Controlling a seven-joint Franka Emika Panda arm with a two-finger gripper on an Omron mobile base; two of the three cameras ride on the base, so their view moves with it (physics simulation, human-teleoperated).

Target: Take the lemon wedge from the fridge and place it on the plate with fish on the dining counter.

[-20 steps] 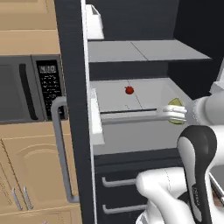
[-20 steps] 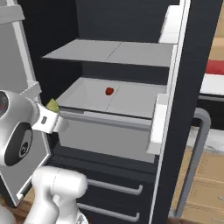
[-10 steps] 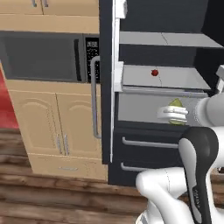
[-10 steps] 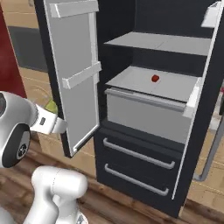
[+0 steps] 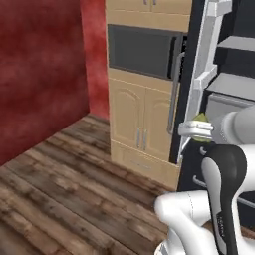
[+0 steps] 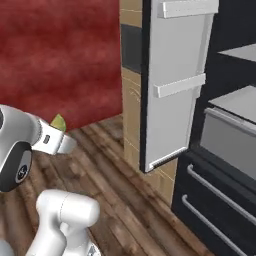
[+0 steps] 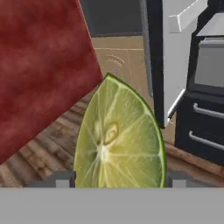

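Yellow-green lemon wedge (image 7: pixel 119 135), clamped in pincer (image 5: pixel 199 130), carried left of fridge (image 6: pixel 220 125), clear of its open door. Wedge stands upright in hand view, long axis along curved rind, pointed tip up, cut face toward camera. Risk, judged: small grip area; wedge may slip while base drives to table.

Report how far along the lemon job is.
Done: the lemon wedge is out of the fridge, gripped by the gripper in mid-air, away from the shelves. In hand: carrying it, with wooden floor and red wall ahead in the base views. Left: reaching the dining counter and setting the wedge on the plate with fish. The fridge door stands open.
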